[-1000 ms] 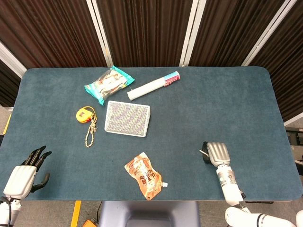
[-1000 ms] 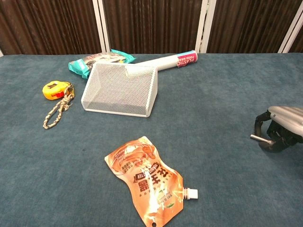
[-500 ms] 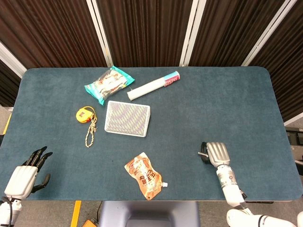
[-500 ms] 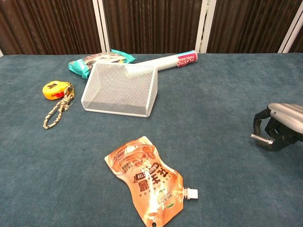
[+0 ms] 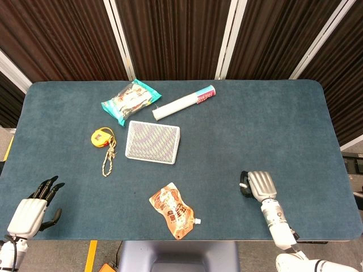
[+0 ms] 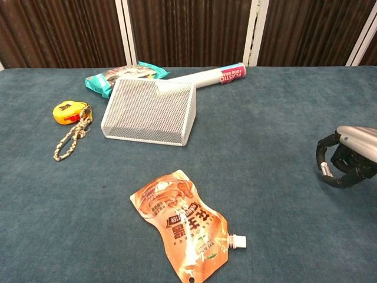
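Hovering low over the blue surface (image 5: pixel 227 141), the right robot hand (image 5: pixel 256 185) curls shut on a small metal bolt beside the untouched orange pouch (image 5: pixel 174 211), while the left robot hand (image 5: pixel 31 209) rests spread, empty.

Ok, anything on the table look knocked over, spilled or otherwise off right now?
Only the white mesh basket: it lies tipped on its side, opening facing the near edge. No spill shows; the orange spout pouch lies flat with its cap on. The right hand, fingers curled in, holds a small metal bolt.
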{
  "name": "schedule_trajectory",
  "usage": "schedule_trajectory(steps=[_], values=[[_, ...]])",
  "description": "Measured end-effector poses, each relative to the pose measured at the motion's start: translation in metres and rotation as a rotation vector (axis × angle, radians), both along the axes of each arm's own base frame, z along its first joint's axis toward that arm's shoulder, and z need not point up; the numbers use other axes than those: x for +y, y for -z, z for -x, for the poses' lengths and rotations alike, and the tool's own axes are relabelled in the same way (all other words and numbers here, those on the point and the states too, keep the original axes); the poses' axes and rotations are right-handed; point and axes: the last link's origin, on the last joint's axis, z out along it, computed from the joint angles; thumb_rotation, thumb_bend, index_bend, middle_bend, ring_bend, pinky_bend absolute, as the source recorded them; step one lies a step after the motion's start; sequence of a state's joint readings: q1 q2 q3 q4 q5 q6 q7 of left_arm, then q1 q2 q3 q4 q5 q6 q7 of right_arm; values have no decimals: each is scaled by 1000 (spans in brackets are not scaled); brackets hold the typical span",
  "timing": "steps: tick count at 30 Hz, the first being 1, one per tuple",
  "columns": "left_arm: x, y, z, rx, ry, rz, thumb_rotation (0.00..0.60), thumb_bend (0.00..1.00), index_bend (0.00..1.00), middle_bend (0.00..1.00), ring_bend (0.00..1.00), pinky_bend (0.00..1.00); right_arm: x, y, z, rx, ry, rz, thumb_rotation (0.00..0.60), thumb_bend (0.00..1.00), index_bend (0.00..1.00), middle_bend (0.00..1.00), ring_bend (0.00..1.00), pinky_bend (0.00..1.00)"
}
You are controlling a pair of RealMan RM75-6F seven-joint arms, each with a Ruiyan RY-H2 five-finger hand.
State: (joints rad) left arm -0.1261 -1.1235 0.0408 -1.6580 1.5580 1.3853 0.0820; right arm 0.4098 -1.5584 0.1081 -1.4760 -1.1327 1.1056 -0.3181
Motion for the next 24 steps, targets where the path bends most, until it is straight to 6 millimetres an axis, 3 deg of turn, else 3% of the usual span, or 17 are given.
schedule_trajectory(steps=[14,18,24], values=[[0,2,0,4,-1,5,600,455,151,27,72,361,5,-8,6,-30,12,-17,600,420,643,998,963,1000],[0,2,0,3,-1,6,600,455,151,27,72,361,5,-9,5,-37,3,-14,600,413,585,998,963,1000],[0,2,-1,5,1,8,600,456,151,27,72,361,6,-13,1,-51,-27,5,600,320,491,998,963,1000]])
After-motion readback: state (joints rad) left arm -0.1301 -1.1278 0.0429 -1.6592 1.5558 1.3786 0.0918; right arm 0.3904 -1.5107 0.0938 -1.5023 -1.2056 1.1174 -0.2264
